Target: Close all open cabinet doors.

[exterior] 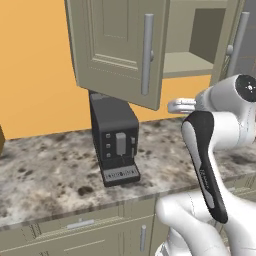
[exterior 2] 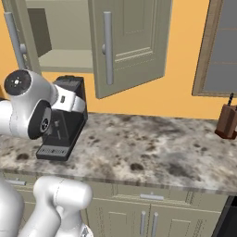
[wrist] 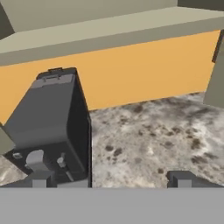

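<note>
The tool hangs wide open — holding nothing — above the bench, just right of the coffee machine.

grey-beige cabinet doors ajar

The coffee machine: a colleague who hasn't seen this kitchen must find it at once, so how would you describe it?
Look along the speckled granite counter against the orange wall, below the wall cabinet whose cabinet doors stand open. There stands the coffee machine, a dark boxy unit with buttons on its front and a grilled drip tray at its foot. A brown knife block stands far off to the right.
</note>
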{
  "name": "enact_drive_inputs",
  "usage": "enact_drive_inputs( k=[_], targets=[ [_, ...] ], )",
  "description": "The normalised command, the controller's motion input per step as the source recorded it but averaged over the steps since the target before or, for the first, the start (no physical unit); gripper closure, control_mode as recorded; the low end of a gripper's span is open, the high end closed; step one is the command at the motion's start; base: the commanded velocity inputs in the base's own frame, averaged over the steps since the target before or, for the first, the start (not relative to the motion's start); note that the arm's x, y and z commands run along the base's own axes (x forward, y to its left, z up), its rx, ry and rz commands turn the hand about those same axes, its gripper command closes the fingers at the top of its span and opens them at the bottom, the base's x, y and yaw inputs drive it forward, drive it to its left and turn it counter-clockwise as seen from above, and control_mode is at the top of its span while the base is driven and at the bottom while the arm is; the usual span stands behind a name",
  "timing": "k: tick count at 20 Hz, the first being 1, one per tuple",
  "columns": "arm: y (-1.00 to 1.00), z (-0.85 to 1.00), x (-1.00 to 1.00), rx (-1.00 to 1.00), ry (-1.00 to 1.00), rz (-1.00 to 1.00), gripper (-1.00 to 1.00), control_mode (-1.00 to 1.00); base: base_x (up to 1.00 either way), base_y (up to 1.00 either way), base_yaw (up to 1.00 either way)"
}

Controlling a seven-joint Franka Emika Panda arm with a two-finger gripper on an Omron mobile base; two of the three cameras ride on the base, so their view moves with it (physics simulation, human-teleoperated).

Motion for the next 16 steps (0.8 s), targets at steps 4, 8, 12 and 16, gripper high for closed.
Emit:
enact_drive_inputs(
  k=[4, 8, 12, 16],
  targets=[
    [-0.12, 0.00, -0.26, 0.15, 0.00, -0.11, -1.00, -1.00, 0.00, 0.00, 0.00],
    [-0.19, 0.02, -0.32, 0.23, 0.00, -0.03, -1.00, -1.00, 0.00, 0.00, 0.00],
    [-0.28, 0.04, -0.30, 0.26, -0.06, 0.03, -1.00, -1.00, 0.00, 0.00, 0.00],
    [-0.19, 0.10, -0.32, 0.19, -0.04, 0.00, -1.00, -1.00, 0.00, 0.00, 0.00]
  ],
)
